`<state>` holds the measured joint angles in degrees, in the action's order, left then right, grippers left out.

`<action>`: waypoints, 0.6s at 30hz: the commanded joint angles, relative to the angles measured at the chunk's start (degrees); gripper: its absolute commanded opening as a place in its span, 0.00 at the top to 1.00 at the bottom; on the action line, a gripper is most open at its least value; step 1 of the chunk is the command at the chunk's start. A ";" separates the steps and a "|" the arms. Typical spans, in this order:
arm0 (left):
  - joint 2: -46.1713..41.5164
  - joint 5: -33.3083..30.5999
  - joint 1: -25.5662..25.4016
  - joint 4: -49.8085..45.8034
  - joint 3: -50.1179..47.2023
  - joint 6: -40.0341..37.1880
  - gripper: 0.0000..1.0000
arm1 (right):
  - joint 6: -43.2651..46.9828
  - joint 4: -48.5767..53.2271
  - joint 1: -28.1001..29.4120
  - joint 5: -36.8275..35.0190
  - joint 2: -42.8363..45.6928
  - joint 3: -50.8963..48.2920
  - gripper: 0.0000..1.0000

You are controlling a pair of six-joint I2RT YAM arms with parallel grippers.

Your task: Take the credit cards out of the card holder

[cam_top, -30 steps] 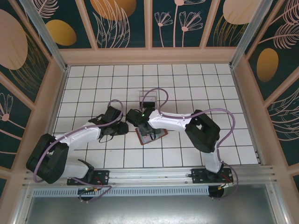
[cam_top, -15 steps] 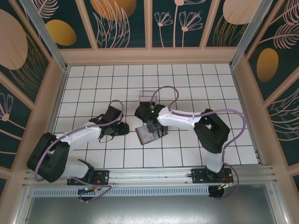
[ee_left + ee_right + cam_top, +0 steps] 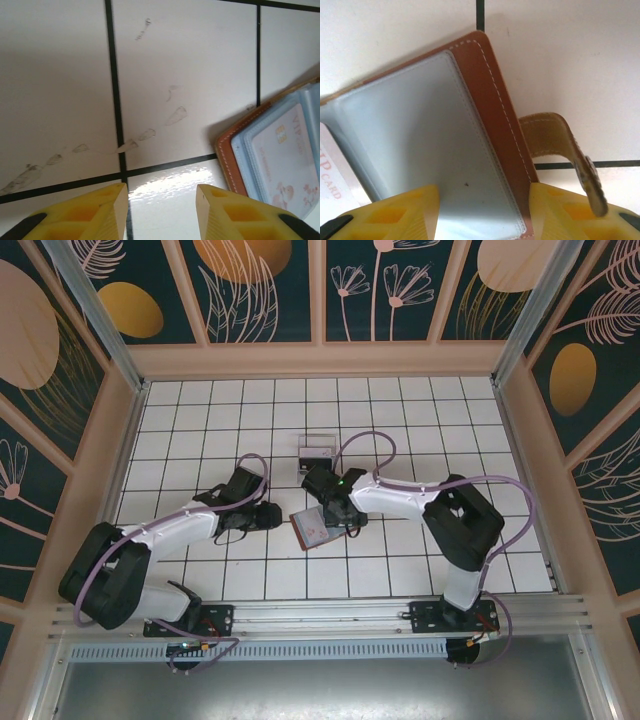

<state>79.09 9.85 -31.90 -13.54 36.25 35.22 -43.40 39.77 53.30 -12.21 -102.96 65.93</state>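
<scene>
My left tool point(image 3: 160, 192) hangs low over the bare counter point(image 3: 185, 60). Its jaws are apart, with nothing between them but a white tile and a dark grout line. Ahead of this tool and to its right lies the holder point(image 3: 226, 150), spread open. The brown stitched edge is the part nearest my fingers, and it is not touching them. Inside, a pale card point(image 3: 287, 150) sits under a clear blue-grey sleeve, with faint lettering and a small pinkish figure on it.

My right tool point(image 3: 482, 192) stands over the holder's other half, jaws apart and closed on nothing. The grey-blue sleeve spans the gap between my yellow fingers point(image 3: 390, 212). In the wrist view, one finger covers part of the sleeve and the other sits at the brown edge. I cannot tell whether the tips press on it. Just to the right of this tool, a tan strap point(image 3: 555, 137) with a snap stud curls off the holder's edge over the counter. To the tool's left, a white card corner with red lettering shows beside the sleeve.

From above, the holder lies between my two tools, the left one just beside it and the right one over its right part. Beyond the right tool stands a clear tray point(image 3: 318, 451). Something grey with a dark band is in it, too small to name.
</scene>
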 commanded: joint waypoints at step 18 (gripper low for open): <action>7.25 1.74 -7.31 0.97 6.81 1.29 0.59 | -4.63 -12.52 0.74 14.16 7.86 -10.37 0.53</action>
<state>85.10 10.57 -38.76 -12.62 41.52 36.45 -46.02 29.67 53.08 -0.47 -96.88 56.45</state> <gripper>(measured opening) 0.410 0.471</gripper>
